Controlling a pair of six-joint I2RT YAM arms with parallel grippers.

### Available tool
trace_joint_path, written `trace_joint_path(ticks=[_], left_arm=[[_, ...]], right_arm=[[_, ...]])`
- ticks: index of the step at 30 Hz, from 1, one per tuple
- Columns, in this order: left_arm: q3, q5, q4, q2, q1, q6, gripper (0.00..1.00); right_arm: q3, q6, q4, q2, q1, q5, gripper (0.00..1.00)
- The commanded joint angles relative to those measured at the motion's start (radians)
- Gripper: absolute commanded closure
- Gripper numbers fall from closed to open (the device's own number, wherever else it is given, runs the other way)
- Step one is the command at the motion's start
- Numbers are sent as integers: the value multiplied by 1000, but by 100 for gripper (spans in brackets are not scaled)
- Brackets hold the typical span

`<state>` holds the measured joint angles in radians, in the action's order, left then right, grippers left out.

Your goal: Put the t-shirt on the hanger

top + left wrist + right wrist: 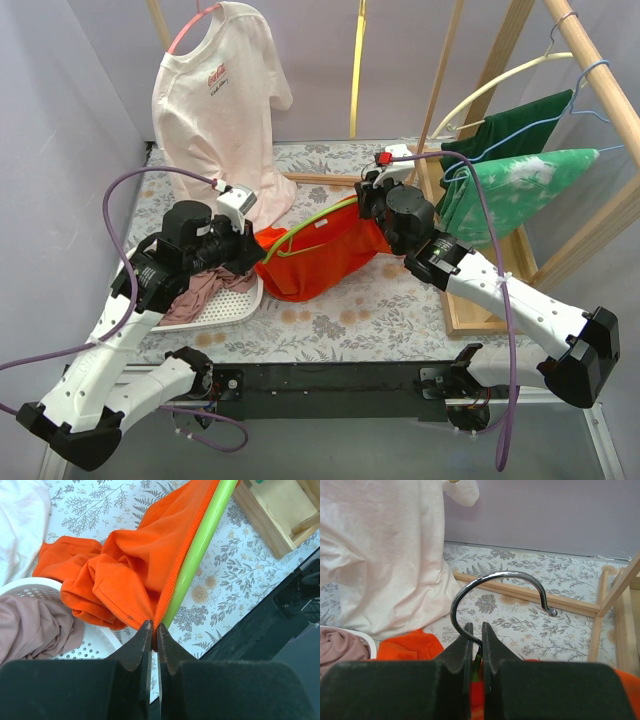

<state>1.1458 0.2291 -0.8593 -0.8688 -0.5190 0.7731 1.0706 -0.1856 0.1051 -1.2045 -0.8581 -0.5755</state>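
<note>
The orange-red t-shirt (325, 258) hangs bunched between my two grippers above the table. The lime-green hanger (322, 216) runs along its upper edge; in the left wrist view its green arm (200, 550) lies beside the shirt's ribbed collar (176, 570). My left gripper (154, 632) is shut on that collar edge; it sits at the shirt's left end (250, 250). My right gripper (476, 639) is shut on the hanger's neck, just below its chrome hook (495, 587); it sits at the shirt's right end (372, 205).
A white t-shirt with a red logo (215, 100) hangs on a pink hanger at the back left. A white perforated basket (235, 305) holds a dusty pink garment (195, 290). A wooden rack (580, 60) on the right carries green garments (510, 180).
</note>
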Motion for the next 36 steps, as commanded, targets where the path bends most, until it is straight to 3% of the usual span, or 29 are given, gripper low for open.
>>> trace_joint_path(ticks=[1, 15, 26, 36], left_arm=[[11, 7, -127, -18, 10, -37, 100], [-26, -36, -92, -39, 10, -44, 100], [-103, -206, -6, -33, 10, -43, 100], [-107, -293, -3, -7, 10, -67, 100]], right_arm=[[78, 9, 79, 19, 59, -193, 99], [132, 14, 90, -3, 68, -208, 99], [158, 14, 93, 22, 68, -144, 99], [184, 78, 133, -3, 83, -204, 99]])
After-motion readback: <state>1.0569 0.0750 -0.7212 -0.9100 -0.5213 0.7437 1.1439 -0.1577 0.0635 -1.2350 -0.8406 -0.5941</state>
